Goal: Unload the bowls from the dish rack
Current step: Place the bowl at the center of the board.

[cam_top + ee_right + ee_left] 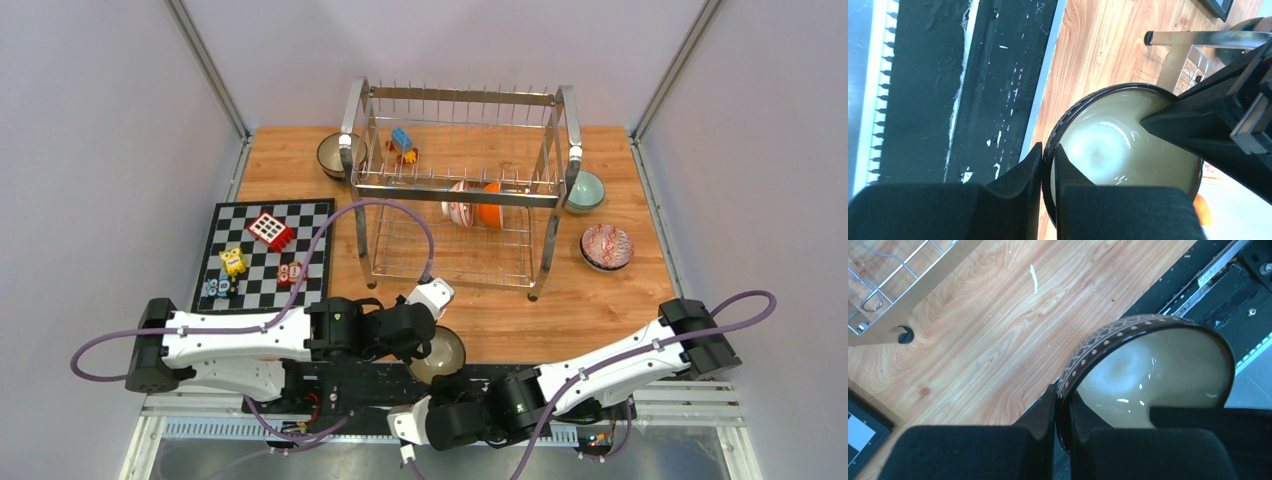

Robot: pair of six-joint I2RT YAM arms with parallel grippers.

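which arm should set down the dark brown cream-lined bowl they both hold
Left, probably: the left gripper pinches the dark brown cream-lined bowl too, and a matching dark bowl sits on its side.

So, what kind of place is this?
Probably a robot test cell, not a kitchen: grey walls enclose a wooden table, two arms are bolted at its edge, and toy blocks lie on a chequered board.

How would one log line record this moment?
left gripper: pinching dark bowl rim | right gripper: same rim | dish rack: two bowls inside
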